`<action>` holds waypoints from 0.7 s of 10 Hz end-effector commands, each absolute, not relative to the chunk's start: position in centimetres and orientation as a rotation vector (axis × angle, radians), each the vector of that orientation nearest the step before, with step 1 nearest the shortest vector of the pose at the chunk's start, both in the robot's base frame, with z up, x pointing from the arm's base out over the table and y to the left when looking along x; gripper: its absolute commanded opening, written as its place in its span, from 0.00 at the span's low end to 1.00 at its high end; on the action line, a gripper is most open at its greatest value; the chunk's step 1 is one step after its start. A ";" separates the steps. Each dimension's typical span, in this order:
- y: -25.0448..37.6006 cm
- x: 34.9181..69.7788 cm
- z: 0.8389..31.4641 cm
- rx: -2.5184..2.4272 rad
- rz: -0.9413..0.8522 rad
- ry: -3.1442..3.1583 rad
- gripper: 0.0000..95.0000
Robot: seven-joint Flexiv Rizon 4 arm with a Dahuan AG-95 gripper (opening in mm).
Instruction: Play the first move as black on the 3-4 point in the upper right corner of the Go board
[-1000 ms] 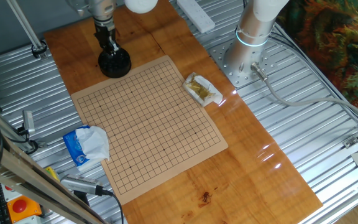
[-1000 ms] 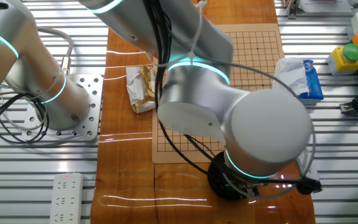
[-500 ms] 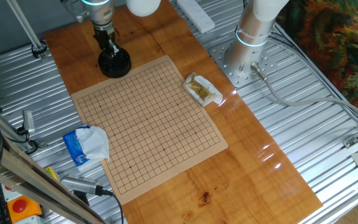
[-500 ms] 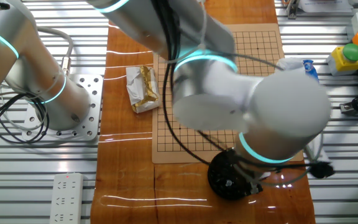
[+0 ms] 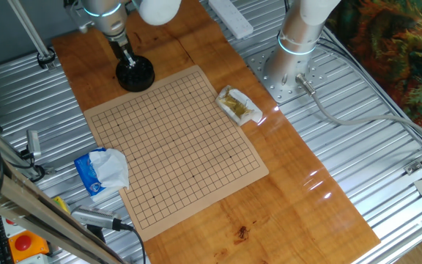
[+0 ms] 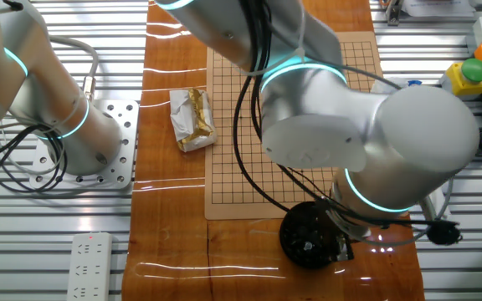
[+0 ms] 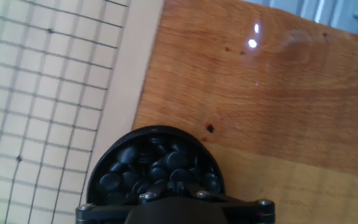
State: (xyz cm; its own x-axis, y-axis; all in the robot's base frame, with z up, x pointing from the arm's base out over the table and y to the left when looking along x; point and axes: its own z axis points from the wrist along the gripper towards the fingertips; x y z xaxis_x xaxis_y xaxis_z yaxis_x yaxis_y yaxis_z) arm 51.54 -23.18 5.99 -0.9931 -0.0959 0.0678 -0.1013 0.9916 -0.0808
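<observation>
The Go board (image 5: pixel 174 147) lies flat on the wooden table with no stones on its grid; it also shows in the other fixed view (image 6: pixel 224 180) and the hand view (image 7: pixel 42 93). I cannot single out the 3-4 point among the bare crossings. A round black bowl (image 5: pixel 135 75) of black stones stands just off the middle of the board's far edge, seen also in the other fixed view (image 6: pixel 308 238) and the hand view (image 7: pixel 157 165). My gripper (image 5: pixel 128 60) hangs over the bowl with its fingertips together above the stones (image 7: pixel 174 185), seemingly pinching one black stone. The arm hides the gripper in the other fixed view.
A crumpled snack wrapper (image 5: pixel 239 105) lies by the board's right edge. A blue tissue pack (image 5: pixel 101 170) lies at its left edge. The robot base (image 5: pixel 288 70) stands at the back right, a power strip (image 5: pixel 231 16) behind it. A button box (image 6: pixel 467 75) sits off the table.
The arm has swung up and to the left over the bowl, and the fingers look narrower than a second ago. The board and the bowl have not moved.
</observation>
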 end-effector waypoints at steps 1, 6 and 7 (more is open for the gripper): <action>-23.2 51.5 5.9 0.125 0.109 -3.146 0.00; -23.3 51.6 5.8 0.101 0.113 -3.156 0.20; -23.3 51.6 5.8 0.108 0.110 -3.159 0.20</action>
State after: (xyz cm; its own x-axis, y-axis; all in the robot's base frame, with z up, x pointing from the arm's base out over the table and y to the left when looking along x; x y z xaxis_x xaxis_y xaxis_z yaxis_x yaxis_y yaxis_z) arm 51.57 -23.36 5.82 -0.9976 -0.0684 -0.0143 -0.0671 0.9947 -0.0778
